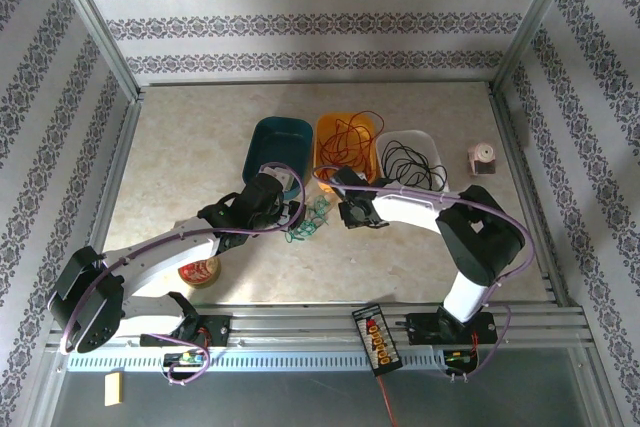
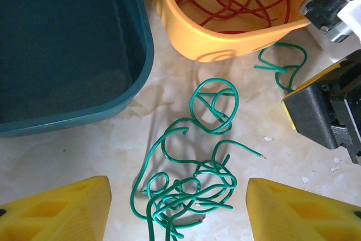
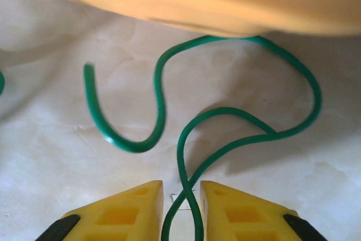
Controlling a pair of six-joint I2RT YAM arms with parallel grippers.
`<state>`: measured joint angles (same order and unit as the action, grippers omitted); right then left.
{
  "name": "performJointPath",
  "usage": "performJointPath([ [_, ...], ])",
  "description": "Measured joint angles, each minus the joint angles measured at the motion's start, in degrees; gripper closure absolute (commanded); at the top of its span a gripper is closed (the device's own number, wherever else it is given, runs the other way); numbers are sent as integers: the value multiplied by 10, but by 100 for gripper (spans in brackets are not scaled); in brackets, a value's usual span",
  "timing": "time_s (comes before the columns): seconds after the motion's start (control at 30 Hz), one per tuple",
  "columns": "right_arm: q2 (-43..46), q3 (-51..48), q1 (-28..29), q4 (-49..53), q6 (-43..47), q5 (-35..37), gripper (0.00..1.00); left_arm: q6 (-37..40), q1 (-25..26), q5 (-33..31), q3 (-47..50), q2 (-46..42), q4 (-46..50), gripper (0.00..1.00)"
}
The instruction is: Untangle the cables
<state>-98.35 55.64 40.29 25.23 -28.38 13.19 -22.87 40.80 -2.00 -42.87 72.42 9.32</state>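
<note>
**Green cable (image 3: 130, 147) running straight ahead of right hand (image 3: 180, 207)**

The fingers (image 3: 124, 213) are standing nearly together around it, pointing toward the orange bin (image 3: 225, 4); whether they are pinching, I cannot tell. The left hand (image 2: 178, 210), wide apart, is hovering over the green tangle (image 2: 186, 193) on the worktop (image 2: 84, 150).

No text, label, brand, number or sign can be read on anything here

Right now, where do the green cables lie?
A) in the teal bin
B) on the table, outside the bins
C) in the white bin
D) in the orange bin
B: the green cables lie on the table, just outside the orange bin.
</note>
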Motion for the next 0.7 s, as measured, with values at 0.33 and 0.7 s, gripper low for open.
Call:
performJointPath([
  [0.33,9,0,-4,-2,-3,10,74,1,0,2,0,2,-11,36],
  [0.7,108,-73,-15,-25,11,-40,100,1,0,4,-4,2,-16,33],
])
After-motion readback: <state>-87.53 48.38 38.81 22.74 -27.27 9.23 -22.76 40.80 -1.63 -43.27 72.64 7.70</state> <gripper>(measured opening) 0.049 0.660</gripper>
